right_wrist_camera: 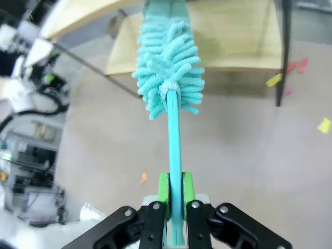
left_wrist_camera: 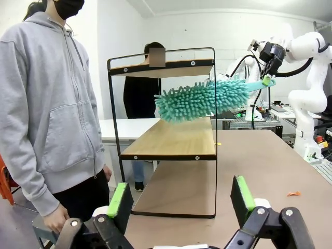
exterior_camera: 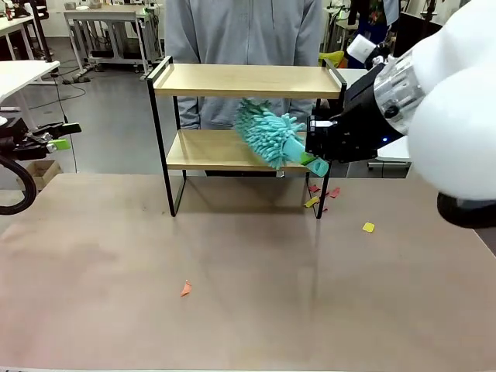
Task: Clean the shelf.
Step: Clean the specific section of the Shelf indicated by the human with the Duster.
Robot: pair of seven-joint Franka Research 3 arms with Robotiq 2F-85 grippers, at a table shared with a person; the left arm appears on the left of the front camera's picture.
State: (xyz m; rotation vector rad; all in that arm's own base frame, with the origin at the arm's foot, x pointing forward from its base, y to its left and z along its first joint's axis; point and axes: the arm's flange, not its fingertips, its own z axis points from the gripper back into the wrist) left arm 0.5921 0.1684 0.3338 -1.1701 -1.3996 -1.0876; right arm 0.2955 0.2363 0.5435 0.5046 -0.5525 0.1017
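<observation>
The shelf (exterior_camera: 248, 81) stood in the middle of the table's (exterior_camera: 248, 325) far edge, both wooden boards level in the black frame. A person in a grey hoodie (exterior_camera: 244, 31) stood just behind it, on the far side.

The right gripper (exterior_camera: 316, 155) was at the shelf's right end, between the two boards. Its green pads were clamped on the thin handle of a teal duster (exterior_camera: 267, 136). In the right wrist view the handle ran straight up from the closed fingers (right_wrist_camera: 163, 189) to the fluffy head. The head reached in over the right part of the lower board, under the top board. In the left wrist view it seemed to hang just above the wood, though it was hard to tell whether the fibres brushed it.

The left gripper (exterior_camera: 58, 142) hovered off the table's left edge, well apart from the shelf, with its jaws spread wide and nothing between them.

Small red and yellow scraps (exterior_camera: 318, 198) lay by the shelf's right foot. A yellow scrap (exterior_camera: 368, 227) lay nearer the right edge, and an orange scrap (exterior_camera: 185, 289) lay left of centre, toward the near edge.
</observation>
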